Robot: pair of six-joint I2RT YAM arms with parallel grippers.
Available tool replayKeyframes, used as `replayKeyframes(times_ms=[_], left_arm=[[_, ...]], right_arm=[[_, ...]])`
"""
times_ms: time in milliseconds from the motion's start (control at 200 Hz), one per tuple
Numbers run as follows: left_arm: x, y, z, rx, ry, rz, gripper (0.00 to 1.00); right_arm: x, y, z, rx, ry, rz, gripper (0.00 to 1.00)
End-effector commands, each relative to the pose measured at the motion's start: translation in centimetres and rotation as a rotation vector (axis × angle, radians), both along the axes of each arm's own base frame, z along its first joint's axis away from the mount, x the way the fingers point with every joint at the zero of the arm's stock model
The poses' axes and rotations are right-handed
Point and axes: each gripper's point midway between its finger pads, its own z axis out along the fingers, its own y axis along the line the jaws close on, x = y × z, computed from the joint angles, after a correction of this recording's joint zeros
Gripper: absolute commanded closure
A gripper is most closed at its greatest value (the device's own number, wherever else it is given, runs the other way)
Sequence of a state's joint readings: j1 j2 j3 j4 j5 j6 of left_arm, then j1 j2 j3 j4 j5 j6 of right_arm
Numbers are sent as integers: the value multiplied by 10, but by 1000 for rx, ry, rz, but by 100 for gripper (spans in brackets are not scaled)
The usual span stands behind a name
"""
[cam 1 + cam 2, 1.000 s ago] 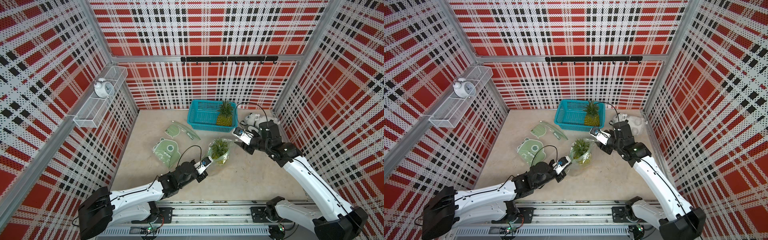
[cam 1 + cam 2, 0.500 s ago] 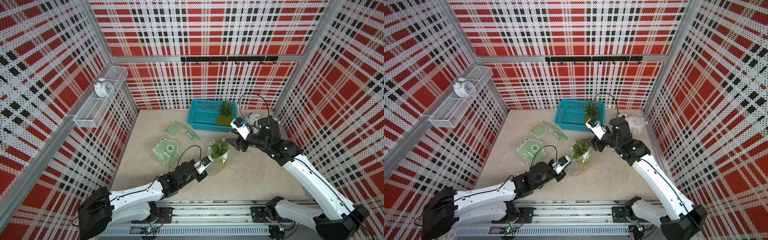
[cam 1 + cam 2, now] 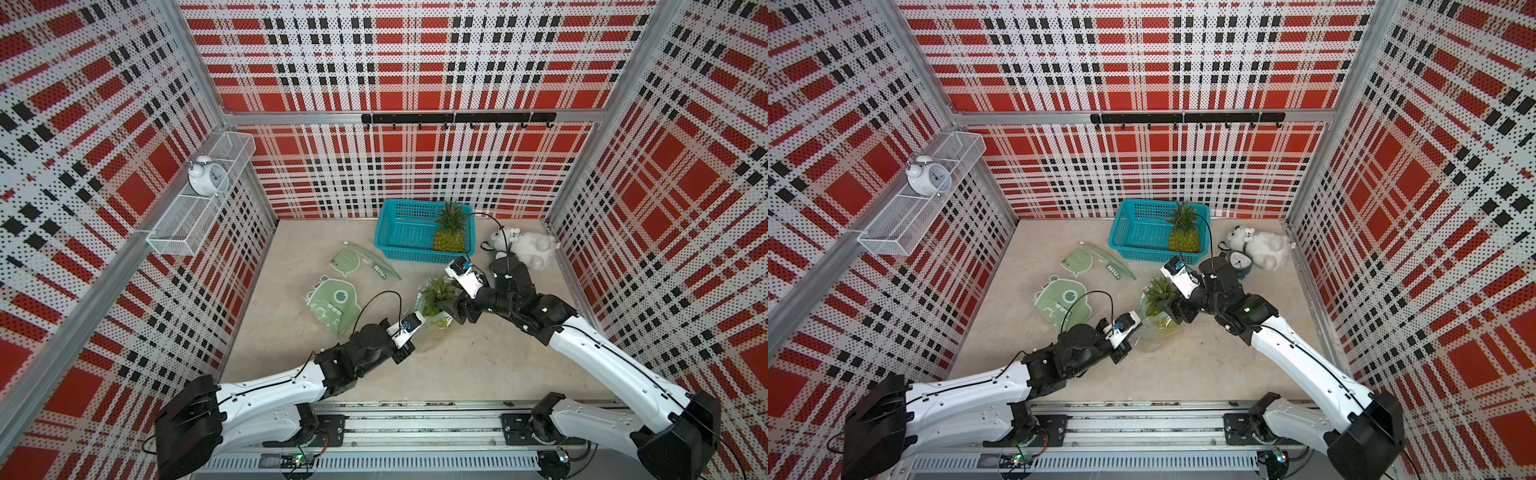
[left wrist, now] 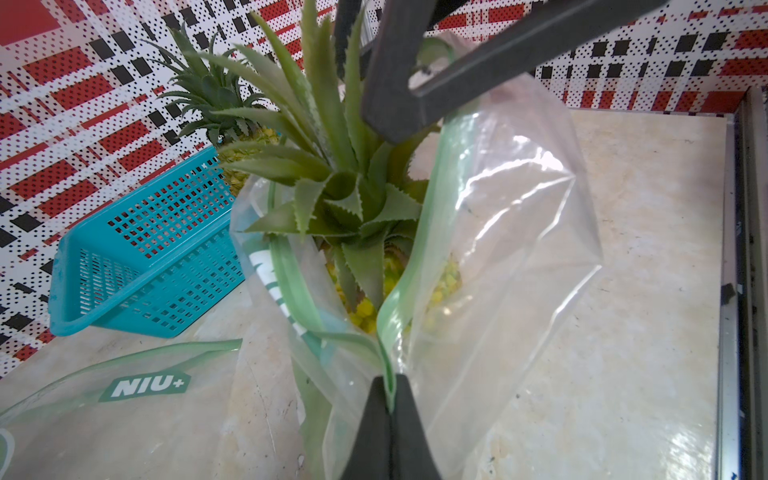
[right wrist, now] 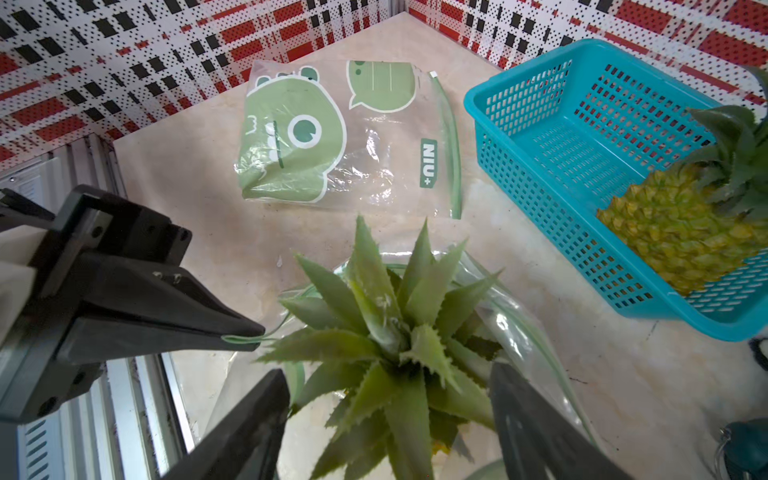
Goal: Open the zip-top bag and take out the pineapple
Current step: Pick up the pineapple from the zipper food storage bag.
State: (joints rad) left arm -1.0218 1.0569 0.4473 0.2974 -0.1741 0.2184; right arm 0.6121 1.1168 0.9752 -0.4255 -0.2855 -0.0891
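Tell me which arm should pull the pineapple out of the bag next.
Right. The right gripper is open, its fingers either side of the crown of the pineapple. The left gripper is shut on the zip edge of the bag, steadying it.

1. "NIU+" in white on a green patch, near the zip edge of the empty bag [image 5: 361, 137] lying left of centre.
2. White lettering on the zip-top bag [image 4: 498, 249], on its green band: folded, cannot be read.
3. Alarm clock [image 3: 207, 179] dial: numerals too small to read.
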Motion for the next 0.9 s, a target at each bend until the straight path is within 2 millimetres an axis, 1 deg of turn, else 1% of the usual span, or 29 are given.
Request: replayKeyframes(times_ms=[0, 205, 311, 351, 396, 451, 561, 581, 752, 897], left_arm=[[1, -1, 7, -7, -18, 4, 100], [2, 0, 5, -1, -14, 10, 100], [2, 1, 7, -4, -17, 13, 100], [2, 1, 7, -6, -18, 13, 100], [2, 1, 7, -6, -19, 15, 100], [3, 2, 7, -6, -22, 20, 100], [3, 3, 8, -9, -23, 24, 100], [3, 2, 8, -10, -23, 24, 100], [8, 5, 11, -34, -14, 67, 100], [11, 4, 4, -11, 7, 72, 100]], right_arm=[[13, 4, 6, 11, -51, -54, 21], [21, 14, -1, -12, -55, -69, 27], [25, 15, -9, -32, -45, -83, 34], [25, 15, -9, -33, -44, -84, 43], [25, 17, -10, -32, -40, -81, 54], [25, 17, -5, -19, -49, -83, 73], [21, 19, 11, 25, -77, -74, 97], [20, 19, 15, 33, -81, -69, 100], [6, 23, 46, 118, -119, -14, 100], [-3, 24, 73, 195, -158, 21, 100]])
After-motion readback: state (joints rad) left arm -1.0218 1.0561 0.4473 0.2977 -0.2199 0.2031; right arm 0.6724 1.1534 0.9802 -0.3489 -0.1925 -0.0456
